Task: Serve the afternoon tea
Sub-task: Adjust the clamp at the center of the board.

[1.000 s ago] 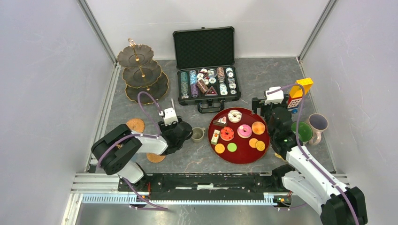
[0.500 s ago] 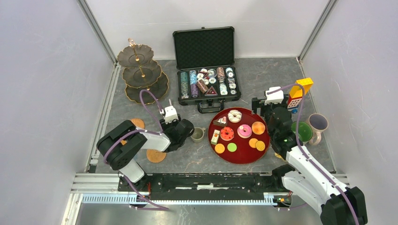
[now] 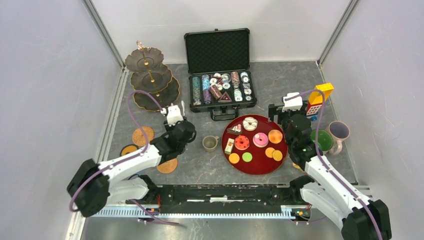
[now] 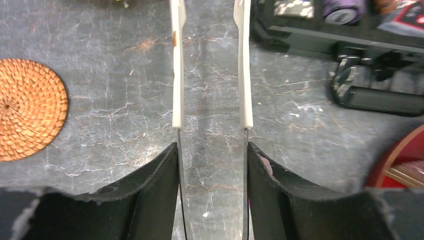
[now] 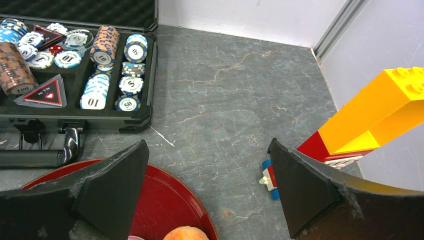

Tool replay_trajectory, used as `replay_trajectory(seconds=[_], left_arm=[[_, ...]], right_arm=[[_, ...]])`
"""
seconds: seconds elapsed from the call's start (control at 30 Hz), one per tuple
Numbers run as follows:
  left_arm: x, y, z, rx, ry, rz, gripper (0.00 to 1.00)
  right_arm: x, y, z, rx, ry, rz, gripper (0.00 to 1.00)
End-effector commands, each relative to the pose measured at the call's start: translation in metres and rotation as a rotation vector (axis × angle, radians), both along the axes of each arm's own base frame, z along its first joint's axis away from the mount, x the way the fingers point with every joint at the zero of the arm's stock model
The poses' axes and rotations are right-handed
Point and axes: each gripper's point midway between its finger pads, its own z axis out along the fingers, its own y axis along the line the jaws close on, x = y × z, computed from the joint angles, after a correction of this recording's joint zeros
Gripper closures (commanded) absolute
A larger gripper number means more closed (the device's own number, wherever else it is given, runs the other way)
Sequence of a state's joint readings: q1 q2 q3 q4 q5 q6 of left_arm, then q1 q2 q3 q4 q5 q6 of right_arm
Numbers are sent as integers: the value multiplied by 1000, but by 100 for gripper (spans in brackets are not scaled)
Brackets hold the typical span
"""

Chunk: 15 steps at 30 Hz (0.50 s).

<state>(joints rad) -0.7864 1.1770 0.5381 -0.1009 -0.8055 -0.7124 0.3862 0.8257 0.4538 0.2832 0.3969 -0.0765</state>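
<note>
Left fingers [image 4: 176, 75] stand partly apart over bare worktop [image 3: 280, 85], a pair of white-tipped tongs held between them, with a woven coaster [image 4: 30, 110] at 9 o'clock in the wrist view. From above, the three-tier stand [image 3: 150, 80] is at 11 o'clock of that arm, and the small olive mug [image 3: 210, 143] sits at 4 o'clock, clear of the fingers. Over to the right fingers [image 5: 115, 190]: spread wide, empty, hanging above bare worktop beside the red tray [image 3: 260, 169]. On that tray lie the sweets [image 3: 260, 140]: frosted donuts [image 3: 250, 123], orange rounds [image 3: 234, 158], a green round [image 3: 247, 157]. Green mug [image 3: 324, 142] and lilac mug [image 3: 340, 130] stand at 3 o'clock of the tray, block tower [image 3: 318, 97] at 1 o'clock, poker chip case [image 3: 220, 75] at 11.
</note>
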Motion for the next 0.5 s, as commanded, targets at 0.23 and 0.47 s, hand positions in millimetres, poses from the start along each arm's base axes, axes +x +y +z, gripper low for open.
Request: replay_trajectory(seconds=[0.23, 0.47], left_arm=[[-61, -17, 77, 1, 247, -384, 43], [-108, -60, 117, -140, 464, -658, 45]], right_arm=[[0, -1, 16, 13, -49, -6, 2], [0, -1, 18, 13, -49, -7, 2]])
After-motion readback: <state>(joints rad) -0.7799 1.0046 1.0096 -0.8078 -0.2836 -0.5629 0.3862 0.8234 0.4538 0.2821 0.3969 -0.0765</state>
